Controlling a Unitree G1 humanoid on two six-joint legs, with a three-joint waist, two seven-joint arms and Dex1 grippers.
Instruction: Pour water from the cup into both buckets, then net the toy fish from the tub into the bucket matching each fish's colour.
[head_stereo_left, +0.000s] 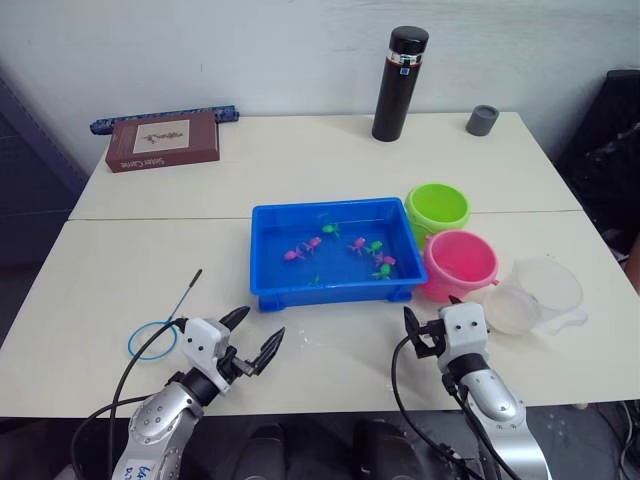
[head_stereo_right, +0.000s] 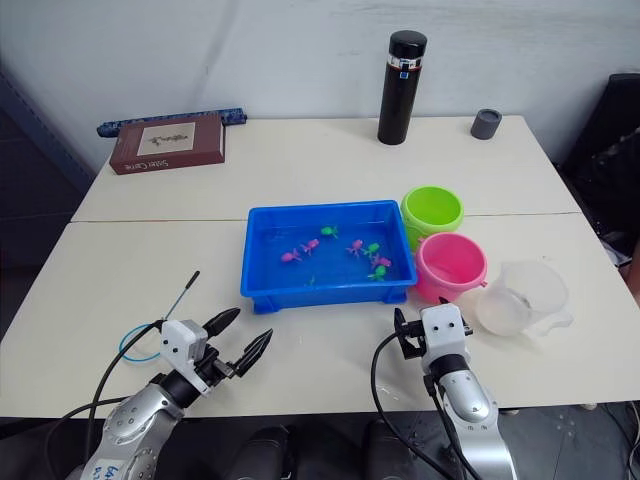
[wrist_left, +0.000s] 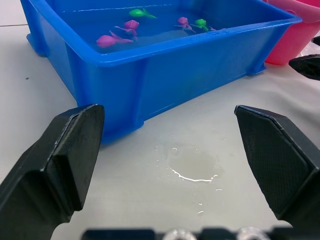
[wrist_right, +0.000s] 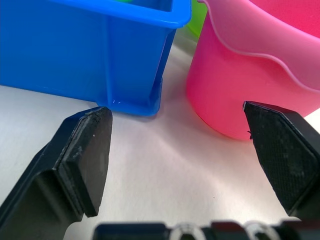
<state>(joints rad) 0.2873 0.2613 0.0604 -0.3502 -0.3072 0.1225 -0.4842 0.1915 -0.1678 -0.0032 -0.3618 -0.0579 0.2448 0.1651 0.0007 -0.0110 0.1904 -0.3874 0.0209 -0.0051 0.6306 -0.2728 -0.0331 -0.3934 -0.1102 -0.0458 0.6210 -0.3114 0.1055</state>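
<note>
Both grippers, left (head_stereo_left: 254, 341) and right (head_stereo_left: 432, 318), hang parted and empty near the blue tub (head_stereo_left: 330, 289); the clear wide-mouthed plastic cup (head_stereo_left: 535, 294) just right of the pink pail (head_stereo_left: 459, 262) looks light, thin-walled, slippery: grasp mid-wall gently.

Bright, even overhead light on counter (head_stereo_left: 330, 170); soft short shadows. Glint on small puddle (wrist_left: 192, 170) at 6 o'clock from tub (wrist_left: 150, 70). Wrist views: near claw fingers (wrist_right: 80, 160) blurred, bucket (wrist_right: 240, 95) rim soft. Head views sharp, corners darker.
</note>
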